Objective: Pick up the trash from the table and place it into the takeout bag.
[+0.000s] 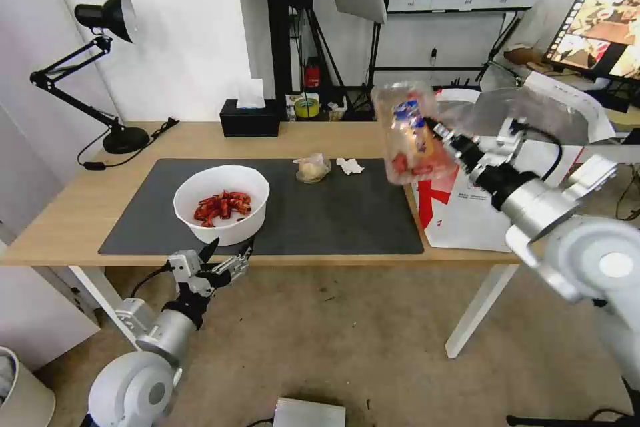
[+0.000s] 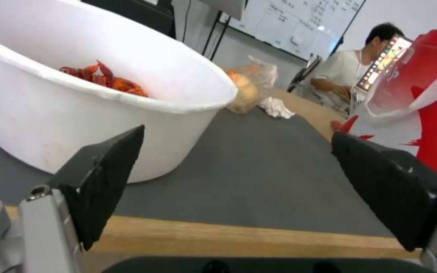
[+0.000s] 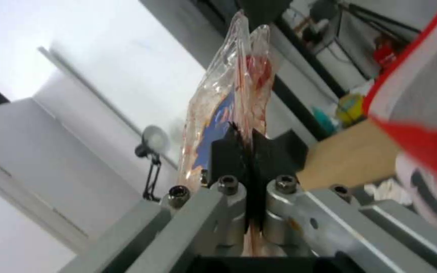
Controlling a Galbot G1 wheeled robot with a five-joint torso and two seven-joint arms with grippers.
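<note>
My right gripper [image 1: 437, 130] is shut on the clear plastic tray [image 1: 408, 140] with red residue and holds it in the air above the table's right end, beside the white and red takeout bag [image 1: 467, 207]. In the right wrist view the tray [image 3: 228, 102] is pinched edge-on between the black fingers [image 3: 226, 155]. The white bowl [image 1: 221, 203] of red shells sits on the dark mat [image 1: 333, 213]. A small clear bag [image 1: 312, 168] with a beige lump and a crumpled tissue [image 1: 349, 165] lie farther back. My left gripper [image 1: 227, 257] hangs open at the table's front edge, just before the bowl [image 2: 77, 94].
A black tissue box [image 1: 250, 119] and a black desk lamp [image 1: 100, 67] stand at the back of the light-wood table [image 1: 67, 213]. A person sits at a monitor [image 1: 600, 27] behind the bag. A white bin [image 1: 20, 393] and a grey box [image 1: 310, 412] are on the floor.
</note>
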